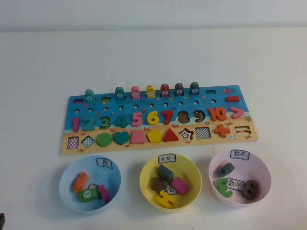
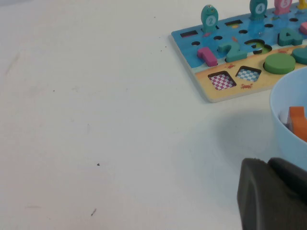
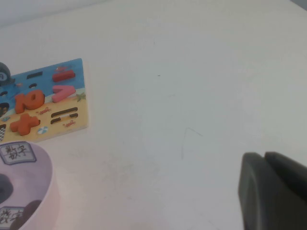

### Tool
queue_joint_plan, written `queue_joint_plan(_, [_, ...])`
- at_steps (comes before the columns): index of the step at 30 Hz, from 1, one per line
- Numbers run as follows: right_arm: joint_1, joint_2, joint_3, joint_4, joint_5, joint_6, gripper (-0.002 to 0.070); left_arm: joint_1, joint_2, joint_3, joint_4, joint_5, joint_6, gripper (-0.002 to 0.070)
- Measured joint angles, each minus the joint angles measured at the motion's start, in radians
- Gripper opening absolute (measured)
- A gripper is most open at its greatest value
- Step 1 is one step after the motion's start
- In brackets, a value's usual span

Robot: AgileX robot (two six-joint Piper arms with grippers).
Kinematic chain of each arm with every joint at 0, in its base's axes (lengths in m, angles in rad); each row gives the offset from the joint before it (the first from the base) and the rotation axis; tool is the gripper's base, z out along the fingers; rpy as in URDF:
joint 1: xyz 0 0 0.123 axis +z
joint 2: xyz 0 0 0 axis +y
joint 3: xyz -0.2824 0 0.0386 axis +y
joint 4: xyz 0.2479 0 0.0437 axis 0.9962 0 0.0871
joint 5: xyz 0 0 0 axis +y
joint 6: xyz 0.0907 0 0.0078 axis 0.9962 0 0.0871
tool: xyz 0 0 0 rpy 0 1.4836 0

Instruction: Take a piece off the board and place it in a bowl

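Note:
The pink numeral "1" sits in its slot at the left end of the board; it also shows in the left wrist view. The pale pink bowl stands in front of the board's right end and holds three pieces. My left gripper is shut and empty, low over the table beside the light blue bowl, short of the board's left corner. My right gripper is shut and empty, over bare table to the right of the pink bowl. Only a bit of my left gripper shows in the high view.
A light blue bowl and a yellow bowl, each with several pieces, stand in a row with the pink bowl in front of the board. Fish pegs stand along the board's far edge. White table lies on both sides.

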Motion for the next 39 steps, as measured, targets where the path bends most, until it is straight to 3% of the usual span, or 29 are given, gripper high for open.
queue_joint_plan(22, [0.000, 0.000, 0.000, 0.000, 0.000, 0.000, -0.0017, 0.000, 0.000, 0.000, 0.002, 0.000, 0.000, -0.0005])
queue_joint_plan(28, [0.000, 0.000, 0.000, 0.000, 0.000, 0.000, -0.0017, 0.000, 0.000, 0.000, 0.099, 0.000, 0.000, -0.0004])
queue_joint_plan(31, [0.000, 0.000, 0.000, 0.000, 0.000, 0.000, -0.0017, 0.000, 0.000, 0.000, 0.093, -0.071, -0.071, -0.0004])
queue_joint_plan(35, [0.000, 0.000, 0.000, 0.000, 0.000, 0.000, -0.0017, 0.000, 0.000, 0.000, -0.046, -0.307, -0.308, -0.0004])
queue_joint_plan(39, [0.000, 0.000, 0.000, 0.000, 0.000, 0.000, -0.0017, 0.000, 0.000, 0.000, -0.084, -0.486, -0.400, -0.0005])
